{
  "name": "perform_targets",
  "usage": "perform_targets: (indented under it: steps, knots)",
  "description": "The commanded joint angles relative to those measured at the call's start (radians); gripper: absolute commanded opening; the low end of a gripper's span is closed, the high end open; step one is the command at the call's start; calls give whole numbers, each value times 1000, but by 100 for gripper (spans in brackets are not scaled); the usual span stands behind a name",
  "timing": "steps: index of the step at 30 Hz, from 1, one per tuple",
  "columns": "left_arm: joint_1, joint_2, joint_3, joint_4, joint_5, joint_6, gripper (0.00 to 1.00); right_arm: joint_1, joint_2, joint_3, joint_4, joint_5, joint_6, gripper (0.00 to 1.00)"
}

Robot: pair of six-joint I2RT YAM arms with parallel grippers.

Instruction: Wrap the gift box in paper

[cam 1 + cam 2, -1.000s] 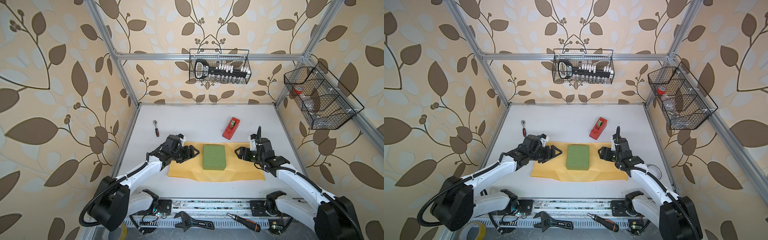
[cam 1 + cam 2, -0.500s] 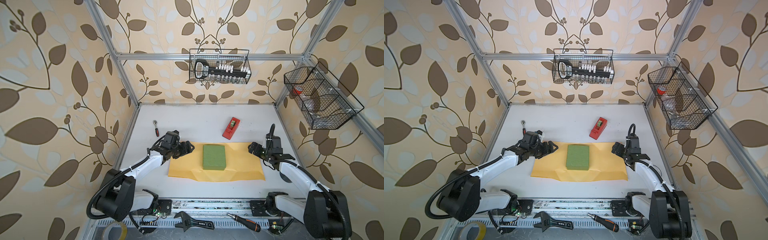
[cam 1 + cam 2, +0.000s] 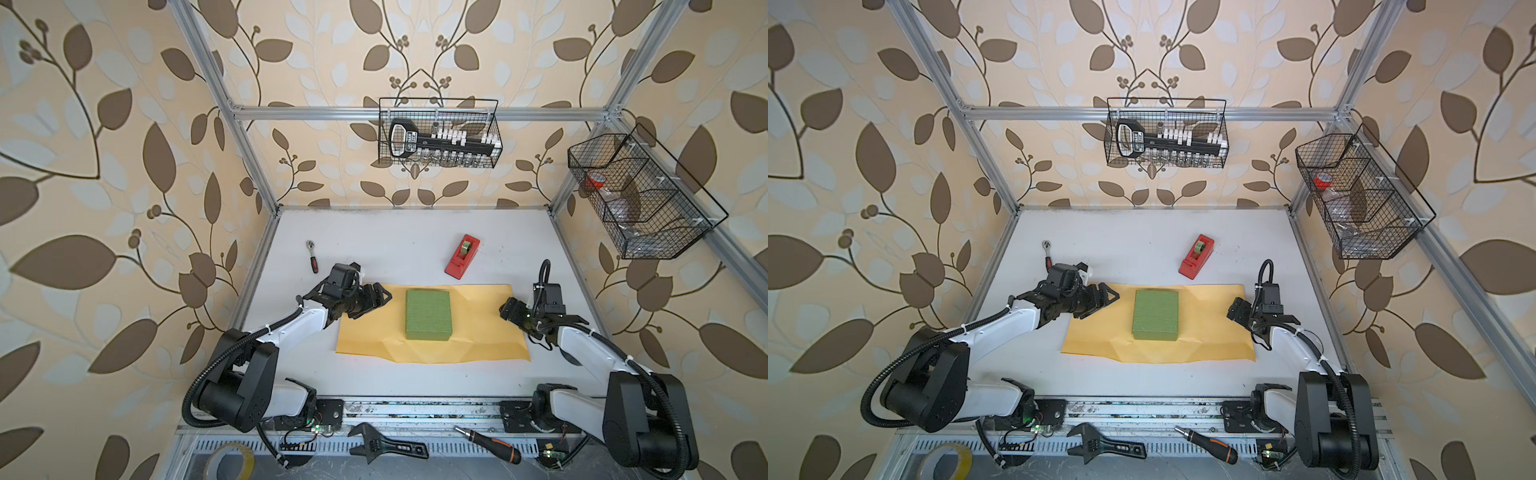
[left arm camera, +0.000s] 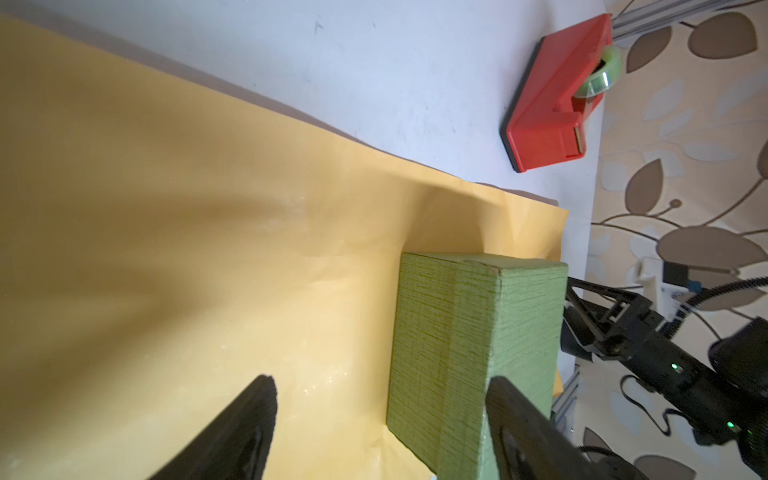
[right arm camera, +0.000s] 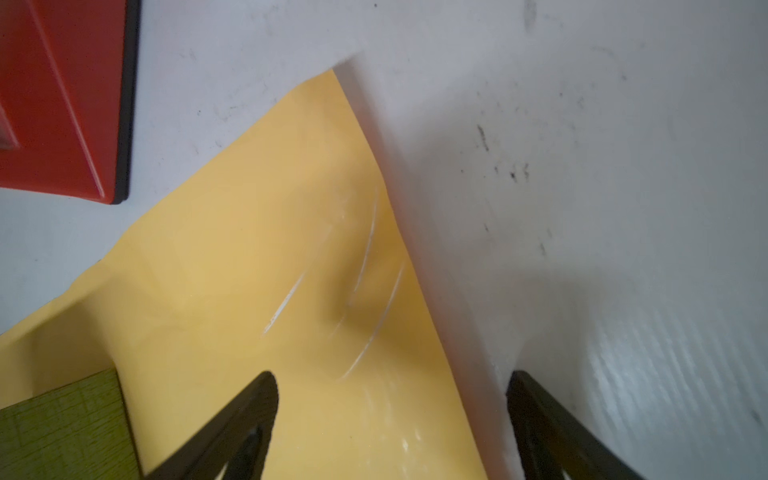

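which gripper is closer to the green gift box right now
Left. The left gripper is over the paper, just left of the gift box; the right gripper is at the paper's right edge, farther away.

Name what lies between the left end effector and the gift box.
Only bare paper separates the left end effector from the gift box, in both top views.
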State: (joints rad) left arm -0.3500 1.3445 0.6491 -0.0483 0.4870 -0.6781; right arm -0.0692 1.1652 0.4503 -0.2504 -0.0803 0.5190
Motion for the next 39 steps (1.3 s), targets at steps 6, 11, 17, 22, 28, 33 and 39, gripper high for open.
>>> perform_targets:
  steps: [6, 11, 17, 22, 28, 33, 39]
  knots:
    - [-107, 74, 24, 224, 195, -128, 83, -27, 6, -45, -5, -73, -3, 84]
    - [-176, 158, 67, 218, 184, -134, 84, -28, 20, -50, 11, -92, -10, 83]
    - [-210, 192, 78, 273, 212, -170, 83, -29, 25, -64, 32, -108, -7, 82]
    - [-212, 210, 95, 260, 202, -164, 82, -28, 22, -68, 36, -122, -7, 81]
    - [-223, 191, 126, 183, 161, -115, 82, -29, 15, -71, 37, -126, -7, 80]
    - [-221, 180, 136, 123, 125, -91, 82, -28, 8, -80, 42, -132, -1, 78]
    - [-219, 119, 145, 8, 0, -29, 84, -29, -39, -96, 43, -118, 7, 73]
